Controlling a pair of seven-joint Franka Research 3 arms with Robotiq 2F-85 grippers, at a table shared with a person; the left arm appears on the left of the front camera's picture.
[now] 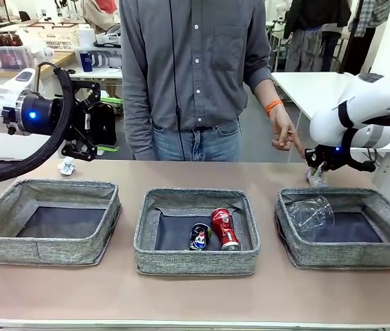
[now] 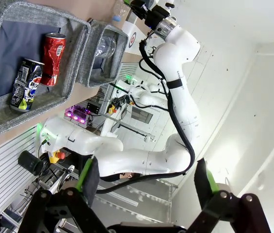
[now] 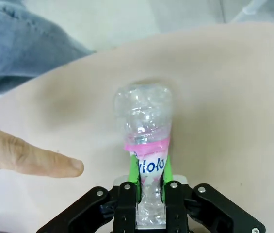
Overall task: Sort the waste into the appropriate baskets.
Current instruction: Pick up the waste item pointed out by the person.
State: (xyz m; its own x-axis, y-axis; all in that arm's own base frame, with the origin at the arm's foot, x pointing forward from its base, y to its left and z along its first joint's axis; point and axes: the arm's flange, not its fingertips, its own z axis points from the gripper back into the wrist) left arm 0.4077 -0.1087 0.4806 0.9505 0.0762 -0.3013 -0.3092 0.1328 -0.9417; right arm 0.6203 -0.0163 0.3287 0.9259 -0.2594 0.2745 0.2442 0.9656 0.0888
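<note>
My right gripper [image 1: 317,174] is behind the right basket [image 1: 350,256], shut on a small crushed clear bottle [image 3: 144,121] with a pink label, which rests on the table. In the right wrist view the green pads [image 3: 135,170] squeeze the bottle's lower part. A clear plastic cup [image 1: 310,214] lies in the right basket. The middle basket [image 1: 195,261] holds a red can [image 1: 225,228] and a dark blue can [image 1: 199,236]. The left basket [image 1: 43,249] has nothing in it. My left gripper [image 1: 84,134] hangs open above the table's far left, near a crumpled white paper wad [image 1: 67,165].
A person stands at the far side, one hand [image 1: 286,134] pointing down beside my right gripper; the fingertip [image 3: 71,166] is close to the bottle. The left wrist view looks sideways over the middle basket [image 2: 10,119] and the right arm [image 2: 175,46].
</note>
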